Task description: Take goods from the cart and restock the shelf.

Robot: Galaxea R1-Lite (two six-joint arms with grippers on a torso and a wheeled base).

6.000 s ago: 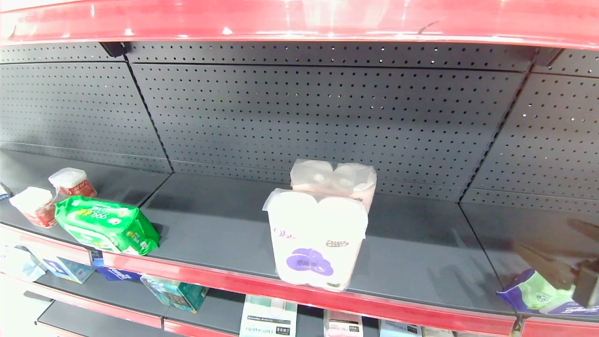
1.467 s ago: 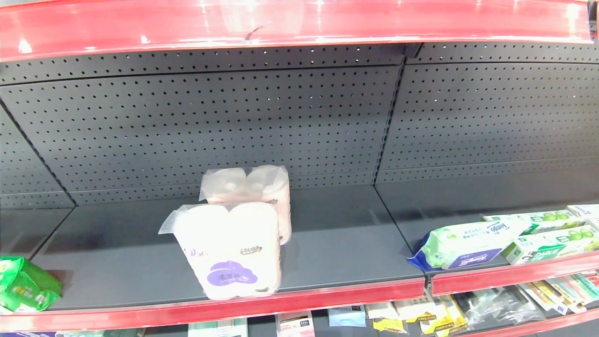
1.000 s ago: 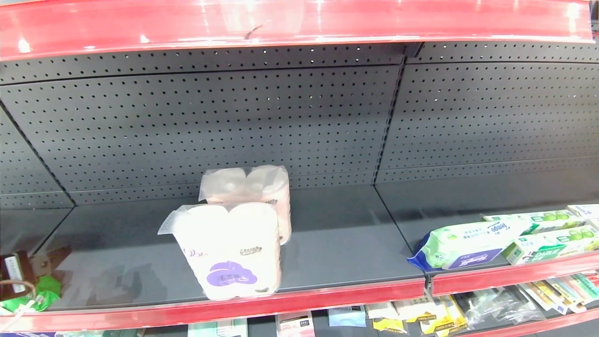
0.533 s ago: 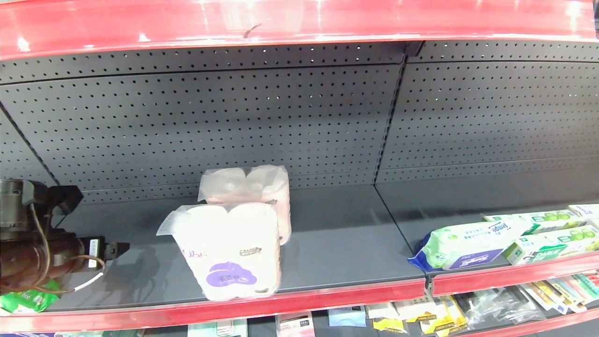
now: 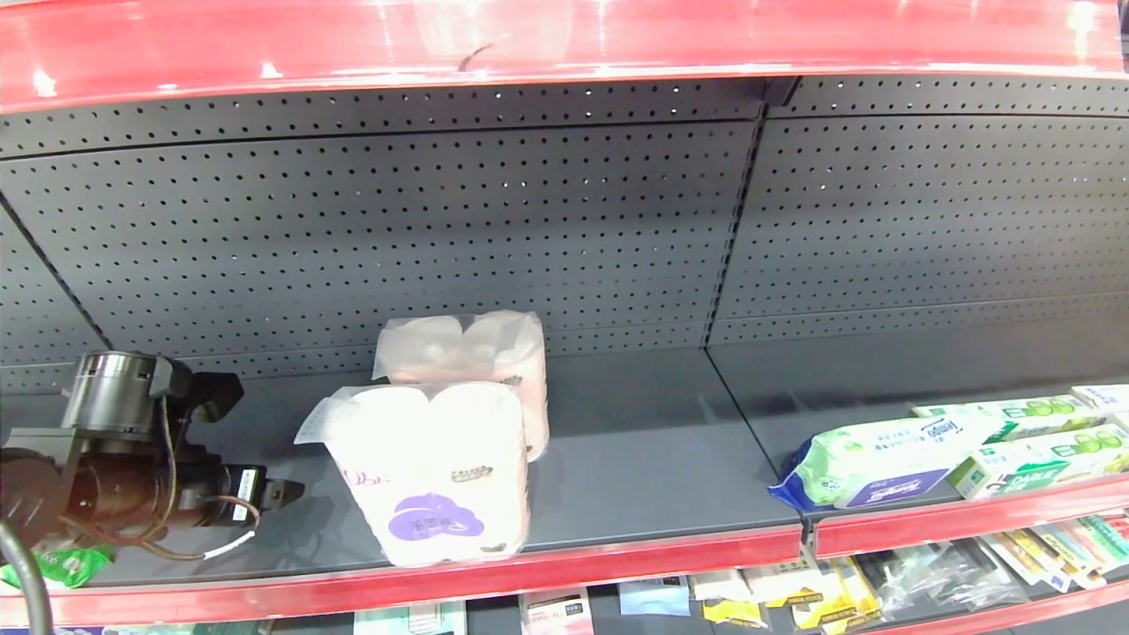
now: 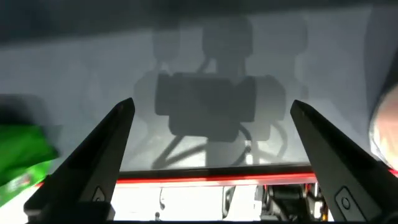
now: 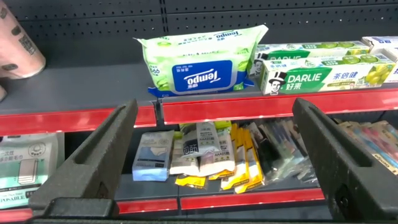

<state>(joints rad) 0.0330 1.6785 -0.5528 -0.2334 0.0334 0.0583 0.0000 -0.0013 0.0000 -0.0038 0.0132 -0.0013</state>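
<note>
my left gripper (image 6: 211,118) sits at the lower left of the head frame, over the grey shelf (image 5: 635,459), its jaws spread wide with nothing between them. just right of it a white toilet roll pack (image 5: 432,476) stands at the shelf's front edge, with a pink roll pack (image 5: 467,362) touching behind it. my right gripper (image 7: 214,118) is also spread wide and empty, facing a green wipes pack (image 7: 199,56) and toothpaste boxes (image 7: 317,71).
</note>
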